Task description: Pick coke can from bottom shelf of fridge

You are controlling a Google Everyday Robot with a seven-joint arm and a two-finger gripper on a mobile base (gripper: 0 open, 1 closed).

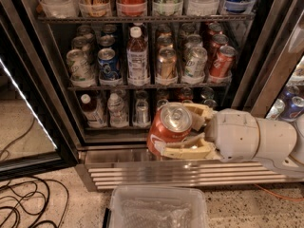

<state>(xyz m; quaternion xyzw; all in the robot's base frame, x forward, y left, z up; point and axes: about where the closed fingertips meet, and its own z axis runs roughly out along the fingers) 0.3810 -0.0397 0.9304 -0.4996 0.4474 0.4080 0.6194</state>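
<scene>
My gripper (183, 129) is shut on the red coke can (168, 129). The can is tilted, its silver lid and pull tab turned up toward the camera. I hold it in front of the open fridge (57, 108), outside and just below the level of the bottom shelf (118, 127), above the ribbed steel grille (190, 172). One cream finger (187, 151) lies across the near side of the can and the other behind it. My white arm (256, 139) comes in from the right.
The bottom shelf holds small bottles (116, 109) and cans at its left and back. The rack above holds several cans and a bottle (137, 56). A clear plastic bin (159, 207) stands on the floor below. Black cables (28, 205) lie at the left. A glass door (23, 122) stands open at the left.
</scene>
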